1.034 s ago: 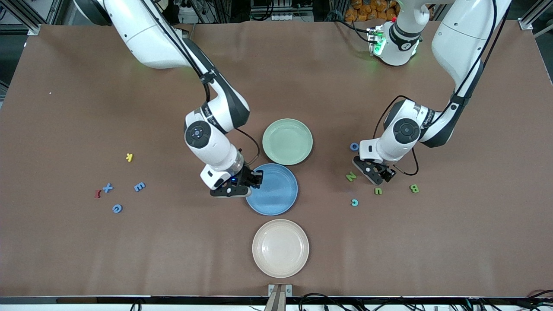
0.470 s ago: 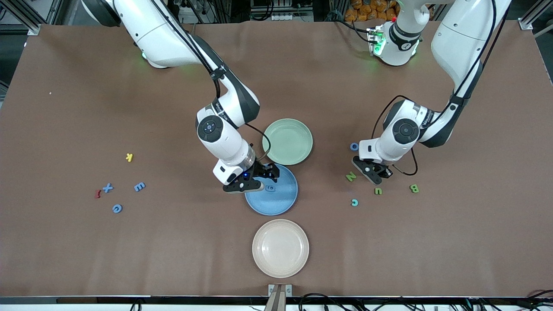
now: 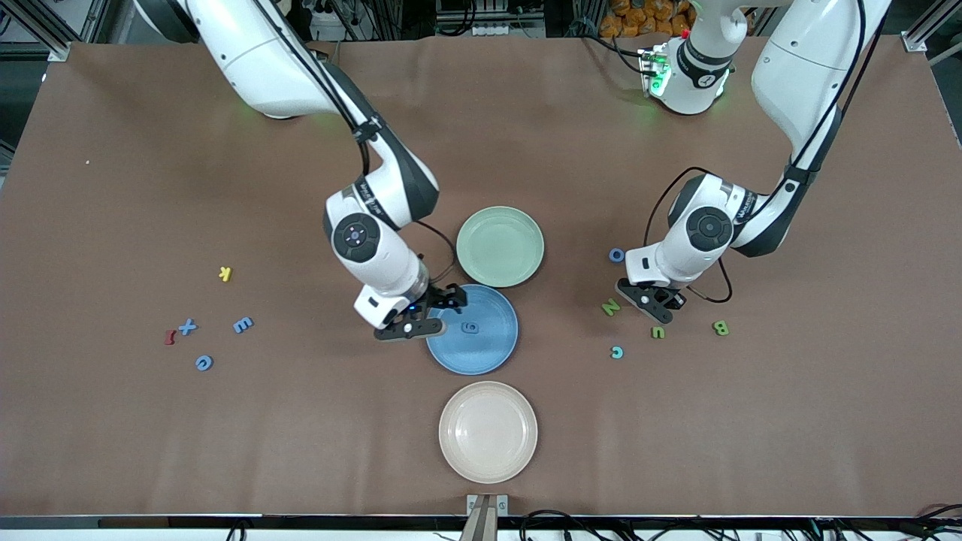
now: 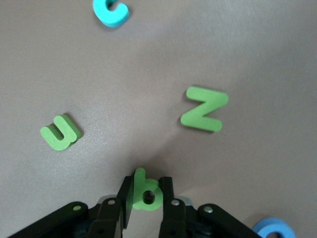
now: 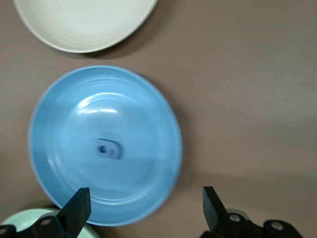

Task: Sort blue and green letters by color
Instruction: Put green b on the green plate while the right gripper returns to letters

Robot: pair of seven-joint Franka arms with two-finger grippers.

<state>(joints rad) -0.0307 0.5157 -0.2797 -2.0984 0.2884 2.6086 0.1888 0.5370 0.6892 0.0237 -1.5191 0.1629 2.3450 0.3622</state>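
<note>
Left wrist view alone shows left gripper (image 4: 146, 194) clamping green letter (image 4: 144, 190); right gripper (image 5: 143, 204) spread

Bright, even light from overhead across the brown table (image 3: 150, 451), shadows soft and short under both arms. Green glow spills from an indicator lamp (image 3: 660, 75) at the top. In the right wrist view, pale glare streaks the blue plate (image 5: 148, 124) and its edges look soft. The left wrist view is crisp on the green N (image 4: 204, 109), while nearer gripper parts blur.
</note>
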